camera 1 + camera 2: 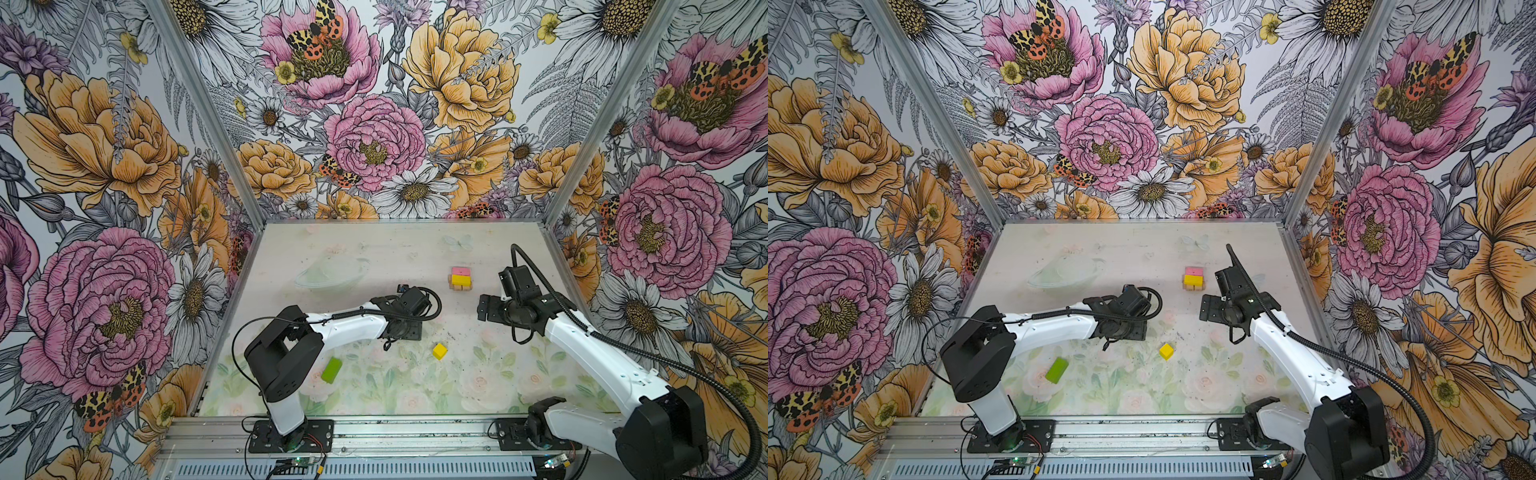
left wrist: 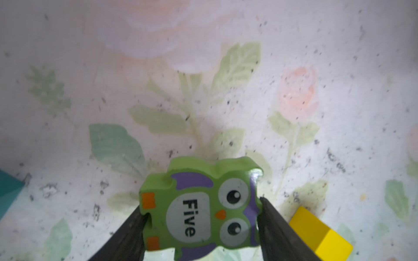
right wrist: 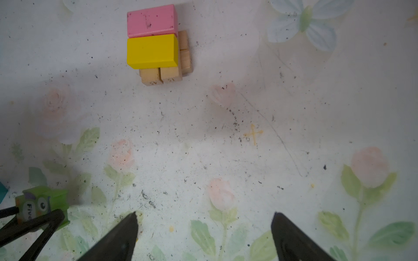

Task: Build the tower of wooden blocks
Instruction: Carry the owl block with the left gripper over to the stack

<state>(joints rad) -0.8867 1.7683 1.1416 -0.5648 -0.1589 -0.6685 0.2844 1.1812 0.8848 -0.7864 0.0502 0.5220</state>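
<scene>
left wrist view has my left gripper [image 2: 202,209] closed on the green owl block [image 2: 196,180], one finger pressed on each side, the word "five" facing the camera. i cannot tell whether it rests on the table [image 1: 374,257] or hangs just above. a yellow cube [image 2: 321,232] lies just beside it. my right gripper [image 3: 205,214] stands wide apart with nothing between its fingers. the tower [image 3: 156,45], well apart from both, has tan bars [image 3: 161,76] below, with a yellow block [image 3: 151,50] and a pink block [image 3: 150,20] touching side by side on top. a lime-green block [image 1: 331,370] lies near my left arm.
</scene>
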